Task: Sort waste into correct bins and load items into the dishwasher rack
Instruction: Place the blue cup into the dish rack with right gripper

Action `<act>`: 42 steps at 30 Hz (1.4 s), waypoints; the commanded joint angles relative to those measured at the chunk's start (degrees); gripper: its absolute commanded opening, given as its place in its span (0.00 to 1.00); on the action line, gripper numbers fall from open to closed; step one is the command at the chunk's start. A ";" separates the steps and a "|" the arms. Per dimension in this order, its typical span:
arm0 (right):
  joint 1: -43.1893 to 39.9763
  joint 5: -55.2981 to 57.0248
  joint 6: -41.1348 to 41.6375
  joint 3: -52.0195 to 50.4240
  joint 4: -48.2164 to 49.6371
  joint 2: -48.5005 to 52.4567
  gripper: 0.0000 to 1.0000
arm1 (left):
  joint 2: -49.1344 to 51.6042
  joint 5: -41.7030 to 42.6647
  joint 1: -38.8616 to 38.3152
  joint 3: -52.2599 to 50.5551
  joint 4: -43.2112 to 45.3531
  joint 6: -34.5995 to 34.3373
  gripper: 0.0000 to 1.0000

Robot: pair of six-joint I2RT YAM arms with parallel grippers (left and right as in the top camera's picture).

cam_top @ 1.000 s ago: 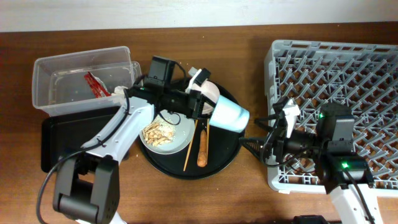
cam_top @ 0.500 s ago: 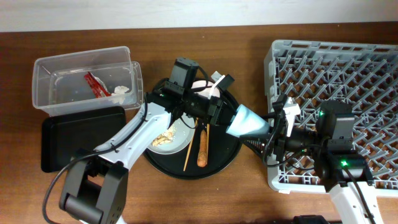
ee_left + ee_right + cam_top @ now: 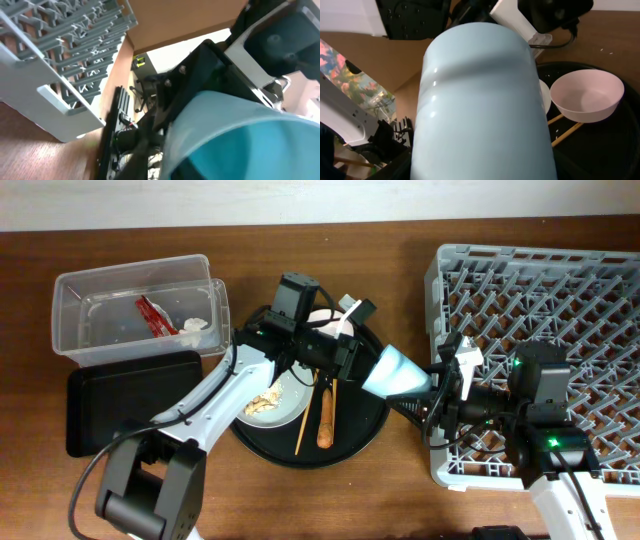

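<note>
The blue cup (image 3: 398, 373) hangs on its side in the air over the right edge of the round black tray (image 3: 360, 442). It sits between the left gripper (image 3: 360, 366) and the right gripper (image 3: 430, 392), just short of the dishwasher rack (image 3: 540, 270). The left wrist view looks into the cup's open mouth. The right wrist view is filled by its pale outer wall, with dark shapes low at either side. Whether either pair of jaws is clamped on the cup or only standing around it – that I cannot tell, left or right.

On the round tray lies the grey-green plate (image 3: 288, 394) with food scraps (image 3: 262, 400) on it. Just to its right the chopsticks (image 3: 303, 425) and the carrot stick (image 3: 325, 418) lie side by side. The white bowl (image 3: 592, 95) stands on the same tray. At the far left of the tabletop (image 3: 330, 250) the clear tub (image 3: 75, 290) holds the red wrapper (image 3: 152, 317) and the tissue (image 3: 195, 325) – the shallow black tray (image 3: 100, 405) lies just in front of it.
</note>
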 commanded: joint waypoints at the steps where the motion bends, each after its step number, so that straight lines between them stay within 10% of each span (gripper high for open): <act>1: 0.31 -0.59 0.17 0.81 0.17 -0.02 0.56 | -1.20 -1.38 -0.04 0.37 0.15 0.31 0.23; 8: 0.31 9.55 0.17 0.81 -3.15 0.00 0.52 | -1.20 -18.56 2.43 0.37 -5.81 2.34 0.49; 20: 0.20 47.71 9.86 14.69 -31.21 0.28 0.51 | -12.33 -80.52 15.17 0.37 -40.72 14.14 0.54; 30: -15.74 55.65 13.75 33.83 -48.22 11.41 0.50 | -24.11 -83.87 17.75 0.37 -45.44 14.10 0.54; 42: -47.56 56.65 19.17 36.13 -42.42 28.96 0.49 | -24.13 -83.84 17.75 0.35 -45.44 14.05 0.54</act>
